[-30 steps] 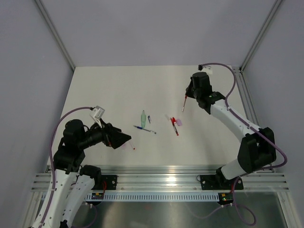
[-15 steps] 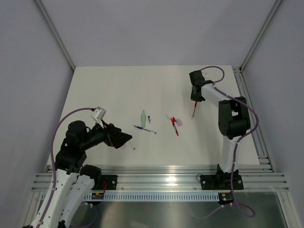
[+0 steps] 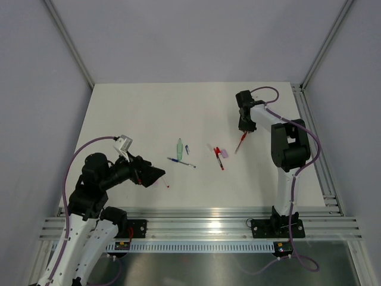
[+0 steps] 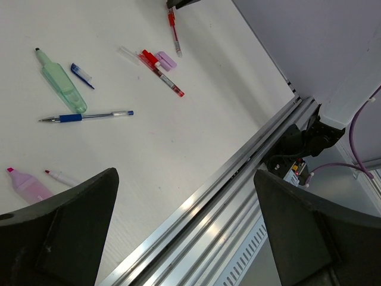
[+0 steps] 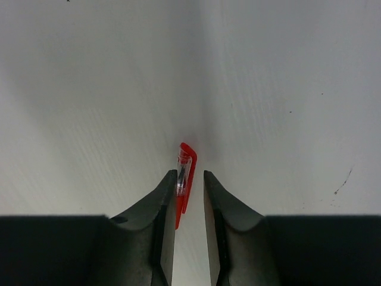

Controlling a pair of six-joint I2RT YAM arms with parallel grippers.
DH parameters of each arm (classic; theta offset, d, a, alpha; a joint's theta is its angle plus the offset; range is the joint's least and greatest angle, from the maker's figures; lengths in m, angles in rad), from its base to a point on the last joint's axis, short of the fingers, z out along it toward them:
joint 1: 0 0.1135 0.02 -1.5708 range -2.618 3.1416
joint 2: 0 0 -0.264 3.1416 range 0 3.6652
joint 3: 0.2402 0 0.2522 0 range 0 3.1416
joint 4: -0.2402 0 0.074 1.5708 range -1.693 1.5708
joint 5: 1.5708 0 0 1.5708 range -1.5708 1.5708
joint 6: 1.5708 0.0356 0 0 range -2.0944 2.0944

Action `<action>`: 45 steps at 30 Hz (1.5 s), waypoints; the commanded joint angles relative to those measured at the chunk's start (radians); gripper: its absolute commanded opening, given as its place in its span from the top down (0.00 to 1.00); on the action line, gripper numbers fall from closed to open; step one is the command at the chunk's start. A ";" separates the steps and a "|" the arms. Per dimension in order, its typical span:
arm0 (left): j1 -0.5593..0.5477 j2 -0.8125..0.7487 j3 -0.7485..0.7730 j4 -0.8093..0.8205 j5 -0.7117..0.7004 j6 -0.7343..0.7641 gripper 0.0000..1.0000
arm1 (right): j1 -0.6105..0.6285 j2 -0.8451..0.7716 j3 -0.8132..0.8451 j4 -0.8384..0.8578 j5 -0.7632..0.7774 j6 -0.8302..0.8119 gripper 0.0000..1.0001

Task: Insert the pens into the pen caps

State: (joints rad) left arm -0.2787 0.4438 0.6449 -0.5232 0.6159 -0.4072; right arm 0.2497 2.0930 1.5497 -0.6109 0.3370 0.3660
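My right gripper point(image 3: 243, 129) points down at the table at the far right. Its jaws stand slightly apart point(image 5: 189, 174). A red pen with a red clip cap point(image 5: 185, 173) lies between them, against the left finger, with a gap to the right finger. It also shows in the top view point(image 3: 240, 143) and the left wrist view point(image 4: 173, 30). My left gripper point(image 3: 156, 174) is wide open and empty point(image 4: 184, 179) near the front left. A blue pen point(image 3: 181, 162), a red pen point(image 3: 219, 158), a lilac cap point(image 3: 225, 153) and a small blue cap point(image 3: 187, 149) lie mid-table.
A pale green highlighter point(image 4: 62, 86) lies beside the blue cap. A pink highlighter point(image 4: 27, 185) and a slim pink-tipped pen point(image 4: 59, 177) lie just ahead of my left gripper. The aluminium rail point(image 3: 202, 223) runs along the table's near edge.
My right arm has drawn in, with its upper arm now upright. The red pen has moved right and nearer and now slants at the table. My left arm has barely moved.
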 commanded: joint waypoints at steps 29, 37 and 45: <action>0.111 0.024 0.012 0.009 -0.150 0.007 0.09 | 0.465 -0.600 -0.465 0.258 -0.242 -0.013 0.49; 0.113 0.027 -0.005 0.038 -0.090 0.004 0.04 | 0.484 -0.442 -0.353 0.162 -0.202 -0.064 0.72; 0.108 0.049 -0.016 0.065 -0.036 -0.004 0.05 | 0.476 -0.409 -0.379 0.158 -0.125 -0.038 0.79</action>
State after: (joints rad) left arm -0.1711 0.4721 0.6437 -0.5198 0.5297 -0.4107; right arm 0.7322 1.6653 1.1473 -0.4282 0.1612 0.3286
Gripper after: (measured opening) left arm 0.951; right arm 0.220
